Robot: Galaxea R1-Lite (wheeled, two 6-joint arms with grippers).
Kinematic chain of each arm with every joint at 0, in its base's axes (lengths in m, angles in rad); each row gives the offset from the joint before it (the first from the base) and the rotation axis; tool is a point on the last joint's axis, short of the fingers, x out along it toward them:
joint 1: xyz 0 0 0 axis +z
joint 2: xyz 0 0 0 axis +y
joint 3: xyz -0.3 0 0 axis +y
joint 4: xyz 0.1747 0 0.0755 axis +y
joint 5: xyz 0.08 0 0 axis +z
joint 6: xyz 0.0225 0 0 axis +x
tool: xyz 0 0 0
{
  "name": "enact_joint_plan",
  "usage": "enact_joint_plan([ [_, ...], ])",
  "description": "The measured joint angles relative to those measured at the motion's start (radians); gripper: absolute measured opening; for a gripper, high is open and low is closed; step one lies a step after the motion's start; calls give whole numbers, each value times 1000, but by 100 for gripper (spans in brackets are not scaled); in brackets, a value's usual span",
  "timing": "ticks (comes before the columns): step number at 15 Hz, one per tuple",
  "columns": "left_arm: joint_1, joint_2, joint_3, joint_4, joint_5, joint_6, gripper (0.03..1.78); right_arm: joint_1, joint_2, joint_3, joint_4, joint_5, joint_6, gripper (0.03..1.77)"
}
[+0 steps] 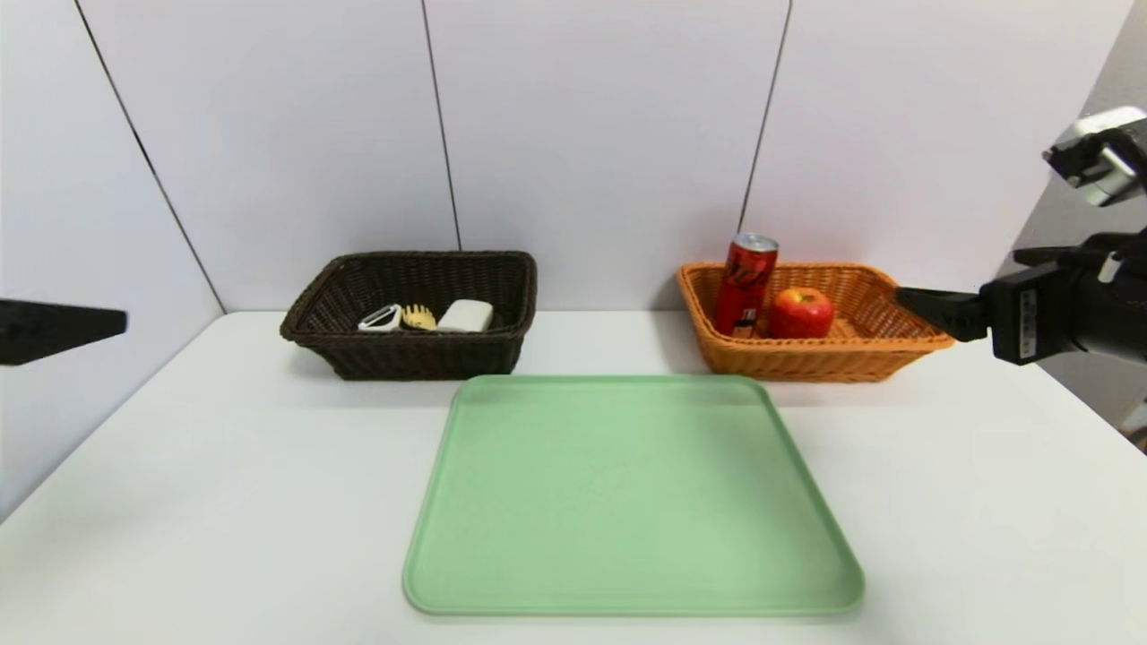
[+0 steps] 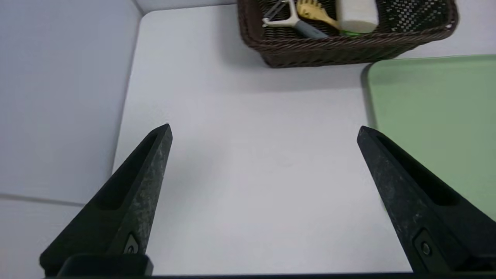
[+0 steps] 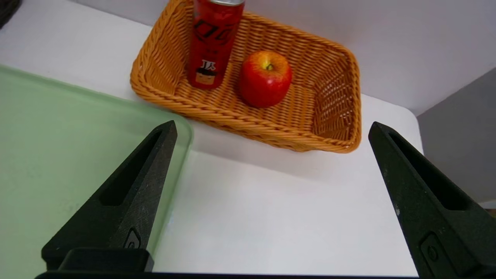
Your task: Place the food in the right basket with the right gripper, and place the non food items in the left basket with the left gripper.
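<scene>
Right now, from the head camera, I see the green tray (image 1: pixel 632 497) lying bare on the white counter (image 1: pixel 179 502), with the dark brown basket (image 1: pixel 412 354) at about eleven o'clock from it and the orange basket (image 1: pixel 820 358) at about one o'clock. The dark basket holds a peeler (image 1: pixel 382 318), a small yellow piece (image 1: pixel 418 316) and a white block (image 1: pixel 465 315), lying side by side. The orange basket holds a red can (image 1: pixel 745 284) standing upright and a red apple (image 1: pixel 800 313) just beside it at its three o'clock. My left pincer (image 1: pixel 99 324) pokes in at the nine o'clock edge, well apart from the dark basket; my right pincer (image 1: pixel 932 309) hangs at three o'clock, just beside the orange basket's outer end. On the left wrist camera, my left pincer (image 2: pixel 263 131) is spread wide and grips nothing, over bare counter, with the dark basket (image 2: pixel 348 50) ahead. On the right wrist camera, my right pincer (image 3: pixel 271 130) is likewise spread wide with nothing in it, the orange basket (image 3: pixel 248 120) with can (image 3: pixel 213 42) and apple (image 3: pixel 265 79) ahead of it.
</scene>
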Motion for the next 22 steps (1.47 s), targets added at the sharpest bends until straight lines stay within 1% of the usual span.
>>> enact_joint_plan([
  [2,53,-144,103,3,1,1,169,-40,-80,116,-96,-1,3,171],
  [4,78,-296,219,5,7,4,169,-88,-176,223,-151,-1,10,171],
  [6,91,-456,334,9,11,13,169,-137,-277,312,-163,-1,27,171],
  [8,95,-604,432,10,10,24,169,-173,-391,394,-167,-2,65,171],
  [10,97,-728,524,7,7,29,169,-206,-517,476,-161,-7,103,171],
  [12,99,-836,592,6,5,34,169,-231,-644,556,-158,-17,126,171],
  [15,103,-966,671,2,3,87,169,-253,-839,664,-143,-24,136,171],
  [17,103,-1008,697,-1,5,100,169,-258,-971,722,-116,-25,135,171],
  [19,103,-1028,729,-19,7,100,169,-257,-1115,779,-101,-14,121,171],
  [21,103,-1036,802,-123,-4,101,169,-255,-1204,857,-142,15,101,171],
  [22,103,-1038,854,-198,-12,101,169,-254,-1230,883,-146,57,91,171],
])
